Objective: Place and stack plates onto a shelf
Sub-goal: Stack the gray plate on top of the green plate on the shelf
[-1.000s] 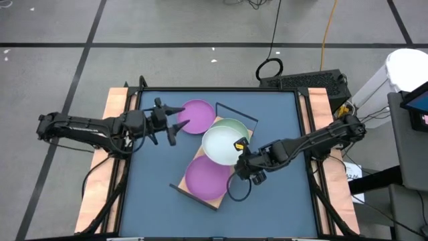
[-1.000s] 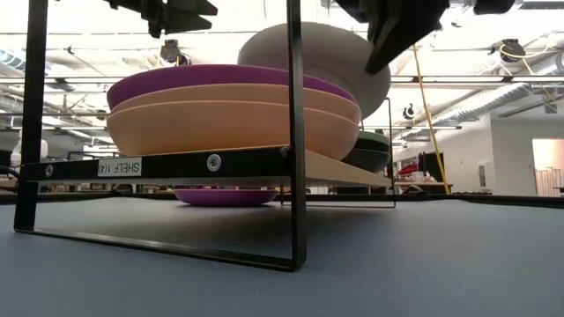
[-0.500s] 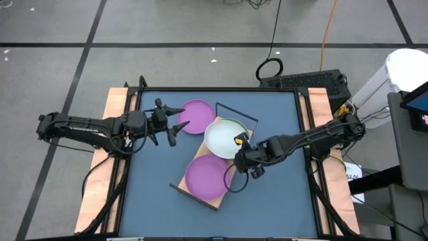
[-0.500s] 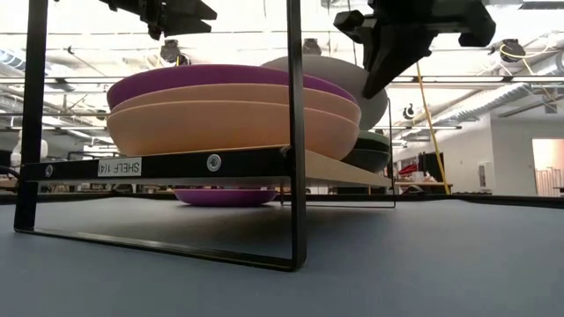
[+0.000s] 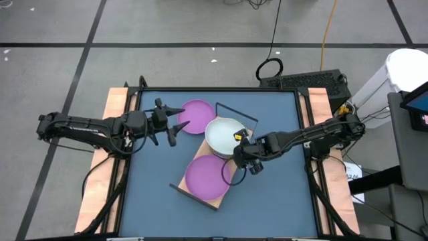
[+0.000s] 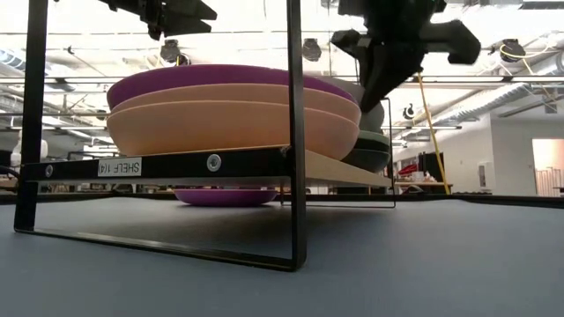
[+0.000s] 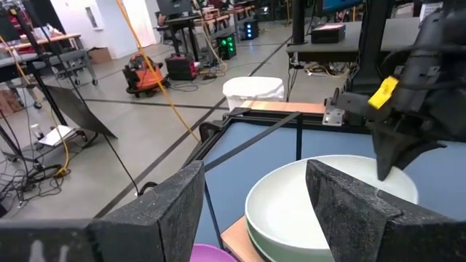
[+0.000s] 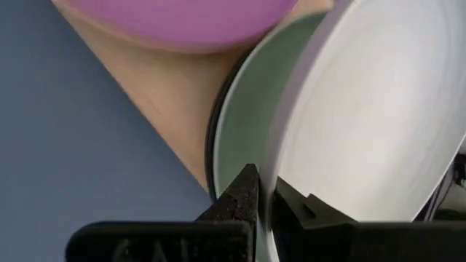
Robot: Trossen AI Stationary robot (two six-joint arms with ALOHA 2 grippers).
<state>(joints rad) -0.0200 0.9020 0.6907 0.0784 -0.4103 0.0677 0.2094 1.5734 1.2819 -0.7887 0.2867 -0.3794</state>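
Observation:
The wooden shelf (image 5: 199, 152) stands slantwise on the blue table. Its near end carries a purple plate (image 5: 207, 175) stacked on two pink plates (image 6: 229, 119). At the far end the white-grey plate (image 5: 223, 134) lies over the pale green plate (image 8: 240, 124), with black plates (image 6: 370, 151) beneath. My right gripper (image 5: 239, 152) is shut on the white-grey plate's rim. A second purple plate (image 5: 196, 114) rests on the table, beside the shelf. My left gripper (image 5: 177, 126) hovers open above that plate's left edge. My right gripper pinches the white-grey plate's rim (image 8: 271, 191) between its two fingers (image 8: 244, 195), on the side toward the table's right and near edges. One finger is over the rim and one under it. The plate lies over the pale green plate, slightly tilted.
The shelf's thin black wire frame (image 6: 295, 132) rises at both ends and stands beyond the far stack (image 5: 237, 114). Bare blue table (image 5: 281, 194) lies to the right and near side. Wooden rails (image 5: 100, 167) run along both table sides.
My right gripper has moved toward the far edge and downward, carrying the white-grey plate. The plate has come down from a raised, tilted position beside the near stack and now lies over the pale green plate at the shelf's far end.

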